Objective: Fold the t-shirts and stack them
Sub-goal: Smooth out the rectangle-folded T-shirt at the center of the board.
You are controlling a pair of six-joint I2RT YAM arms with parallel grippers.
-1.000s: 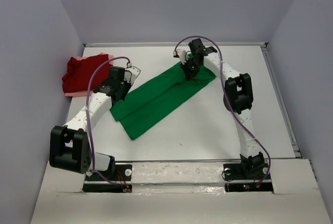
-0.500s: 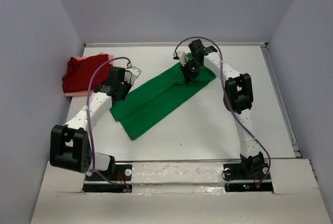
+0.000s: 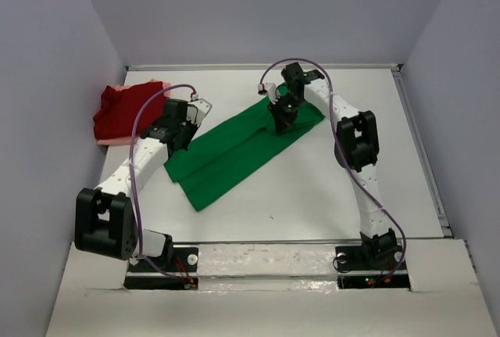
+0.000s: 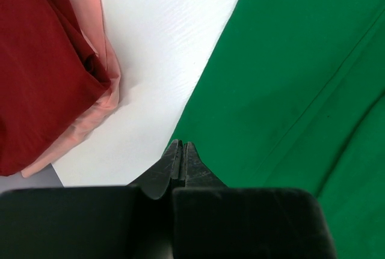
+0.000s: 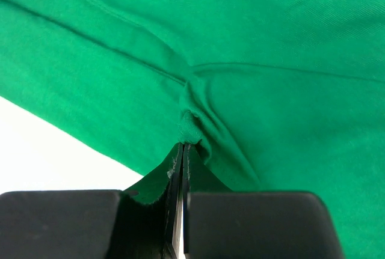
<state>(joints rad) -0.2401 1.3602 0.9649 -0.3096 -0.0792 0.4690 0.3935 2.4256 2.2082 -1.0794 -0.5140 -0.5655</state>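
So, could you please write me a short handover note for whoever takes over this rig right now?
Left gripper: shut, holding nothing, by the green t-shirt's near-left end.
Right gripper: shut on a pinch of the same shirt at its far-right end.
The green t-shirt lies diagonally across the table, folded into a long strip.
Done: the dark red t-shirt is stacked on the pale pink t-shirt, far left.
Left: fold the green strip shorter and add it to the stack.

The green t-shirt [image 3: 234, 153] is seen in plain bright green; the red t-shirt [image 3: 121, 114] is shown in plain dark red; the pink t-shirt [image 4: 105, 100] is tinted pale salmon; the table [image 3: 312, 188] is seen as white.
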